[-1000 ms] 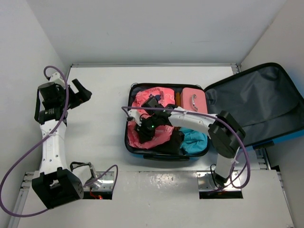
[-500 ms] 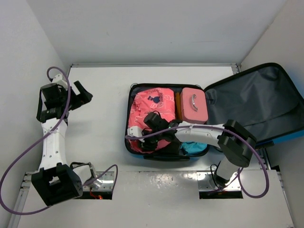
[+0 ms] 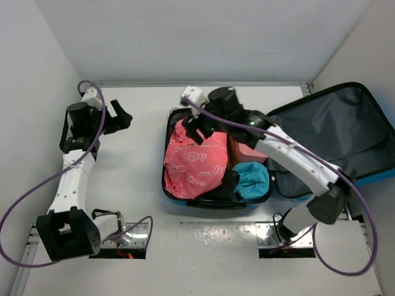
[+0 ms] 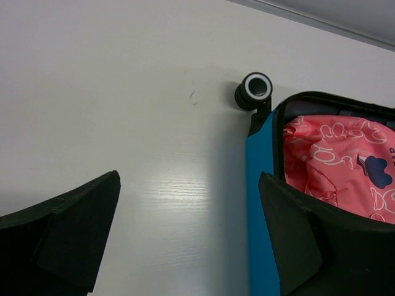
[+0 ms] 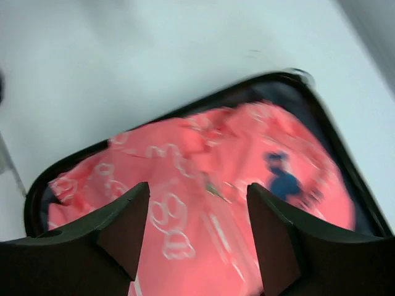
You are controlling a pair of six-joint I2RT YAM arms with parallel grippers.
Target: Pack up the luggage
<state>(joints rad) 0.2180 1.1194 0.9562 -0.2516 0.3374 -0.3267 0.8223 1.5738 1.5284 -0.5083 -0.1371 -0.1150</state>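
Inside one open luggage (image 3: 336,132) lie one pink bag (image 3: 194,161) and one teal cloth (image 3: 252,179).

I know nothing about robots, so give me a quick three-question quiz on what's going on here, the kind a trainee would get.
1. True or false: the right gripper is clamped on the pink printed bag.
2. What lies in the near right corner of the suitcase? A) a teal bundle B) a yellow ball C) a green bottle
3. Which gripper hangs over the table beside the suitcase, rather than over it?

Key:
1. False: its fingers are spread above the bag with nothing between them.
2. A.
3. The left gripper, which is also open.
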